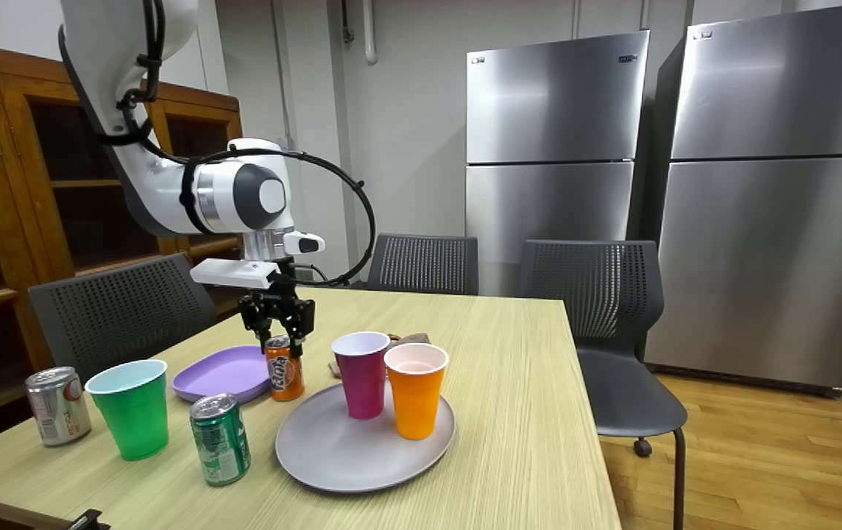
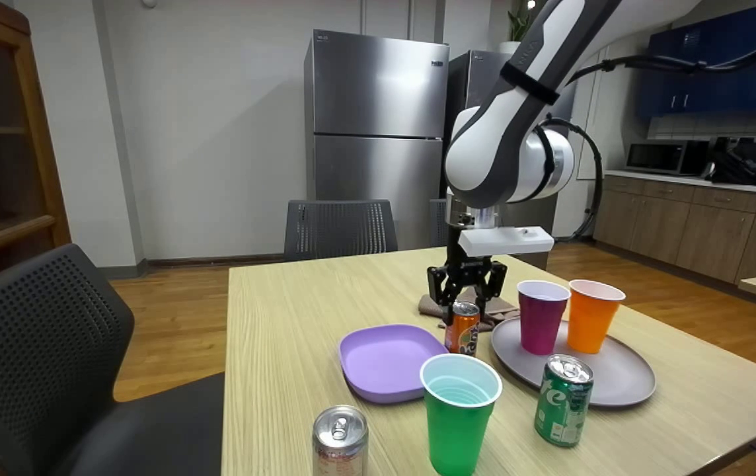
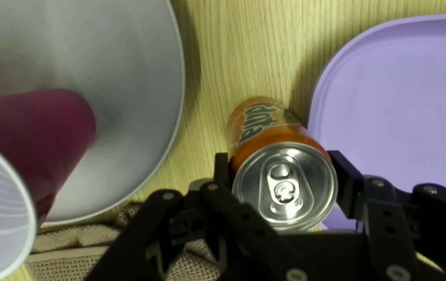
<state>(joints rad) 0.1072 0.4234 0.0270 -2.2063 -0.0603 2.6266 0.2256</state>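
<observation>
An orange soda can (image 1: 285,379) stands upright on the table, also in an exterior view (image 2: 462,336) and the wrist view (image 3: 279,175). My gripper (image 1: 281,347) points down over it, with its black fingers against both sides of the can's upper part. The wrist view shows the gripper (image 3: 281,168) shut on the can, just below the silver lid. A purple plate (image 1: 226,372) lies right beside the can; whether they touch I cannot tell. On the can's other side is a grey round plate (image 1: 333,456) bearing a magenta cup (image 1: 362,379) and an orange cup (image 1: 416,397).
A green cup (image 2: 457,423), a green can (image 2: 563,400) and a silver can (image 2: 340,443) stand on the near part of the table. A brown cloth (image 3: 75,261) lies behind the grey plate. Grey chairs (image 1: 590,287) stand around the table; refrigerators (image 1: 550,213) stand beyond.
</observation>
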